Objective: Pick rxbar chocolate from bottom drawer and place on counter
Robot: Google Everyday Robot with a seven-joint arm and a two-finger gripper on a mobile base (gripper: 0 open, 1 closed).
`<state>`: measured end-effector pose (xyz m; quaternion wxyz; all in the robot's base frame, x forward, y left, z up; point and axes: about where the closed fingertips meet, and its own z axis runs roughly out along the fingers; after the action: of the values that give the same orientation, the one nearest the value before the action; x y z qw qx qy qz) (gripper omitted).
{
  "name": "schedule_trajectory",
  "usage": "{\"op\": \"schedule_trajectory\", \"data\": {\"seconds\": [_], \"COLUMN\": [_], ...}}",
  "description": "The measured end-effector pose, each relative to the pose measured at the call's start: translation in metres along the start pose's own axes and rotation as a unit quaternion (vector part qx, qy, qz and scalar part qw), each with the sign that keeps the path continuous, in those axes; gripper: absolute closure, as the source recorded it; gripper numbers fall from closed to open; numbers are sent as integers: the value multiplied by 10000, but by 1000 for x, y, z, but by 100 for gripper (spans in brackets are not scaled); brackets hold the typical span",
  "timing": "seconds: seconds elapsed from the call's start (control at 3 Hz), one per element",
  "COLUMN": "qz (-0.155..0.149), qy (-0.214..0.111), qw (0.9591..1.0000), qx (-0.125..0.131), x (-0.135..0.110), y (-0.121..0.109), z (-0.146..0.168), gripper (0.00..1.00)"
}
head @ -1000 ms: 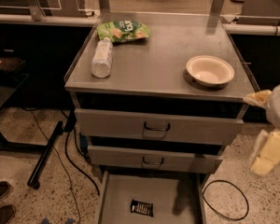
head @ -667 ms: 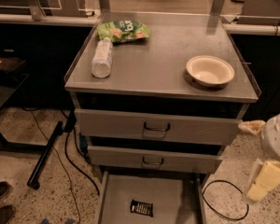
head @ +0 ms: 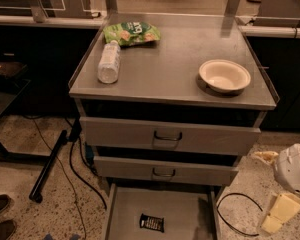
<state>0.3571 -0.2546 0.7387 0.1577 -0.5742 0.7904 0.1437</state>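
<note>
— Gripper (head: 277,215)?
— Low at the right, beside the cabinet, well apart from everything else. Released or clenched: released.
— And the rest?
— Counter (head: 170,79) on top, bearing bowl (head: 224,76), toppled bottle (head: 109,62), green bag (head: 131,33). Bottom drawer (head: 182,206) pulled open.
— Rxbar chocolate (head: 152,222)?
— Flat on that drawer's floor, about mid-width.
</note>
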Motion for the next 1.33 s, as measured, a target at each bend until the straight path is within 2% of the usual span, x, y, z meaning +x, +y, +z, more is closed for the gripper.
{"op": "schedule_trajectory", "data": {"seconds": [0.33,0.67,1.0,1.33], "qz": [90,98,-20,-20], "qy": [-25,-288,-494,-494], "qw": [10000,9988,9948,9948], "qx": [-28,-385,-895,-895], "x": [1,8,24,24], "y": [2,24,45,45], "z": [1,43,120,120], "gripper": [0,0,0,0]}}
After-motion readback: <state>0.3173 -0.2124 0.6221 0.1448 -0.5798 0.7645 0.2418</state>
